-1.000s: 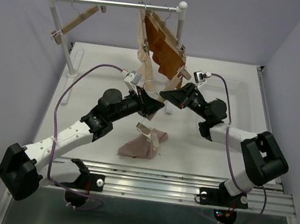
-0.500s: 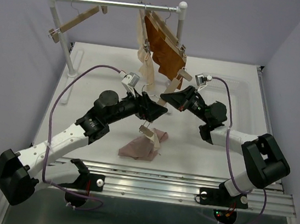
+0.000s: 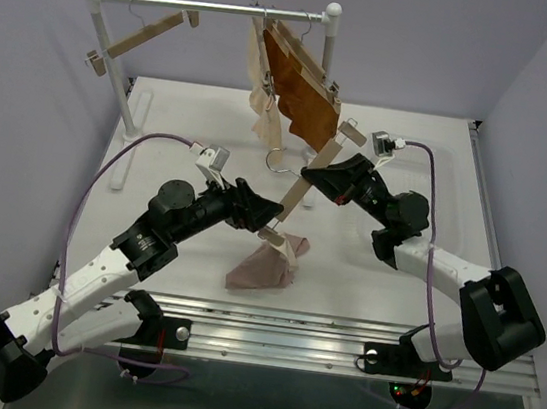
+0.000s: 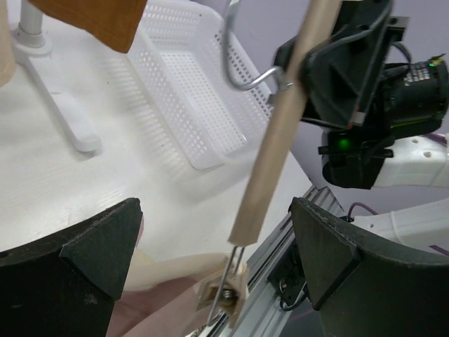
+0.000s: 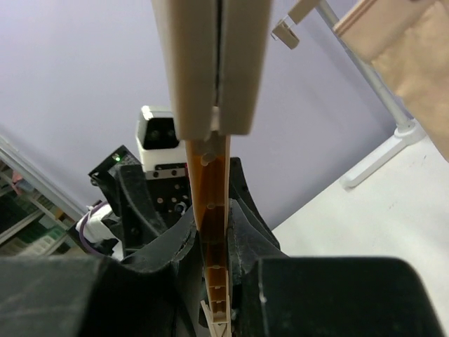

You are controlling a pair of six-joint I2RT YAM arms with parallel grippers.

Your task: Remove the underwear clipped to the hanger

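Two grippers meet at a tilted hanger (image 3: 295, 197): right gripper (image 3: 310, 175) clamps its bar, left gripper (image 3: 271, 211) gapes wide beside its lower clip (image 3: 272, 235), pink underwear (image 3: 260, 268) below.

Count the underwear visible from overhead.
3: the pale pink one hangs from the held hanger's lower clip; the cream-beige one and the orange-brown one hang from the rail. Others may be hidden behind them.

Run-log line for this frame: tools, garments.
left tool open by lower clip | right tool shut on hanger | pink underwear hanging from lower clip | beige underwear, orange-brown underwear hanging from rail
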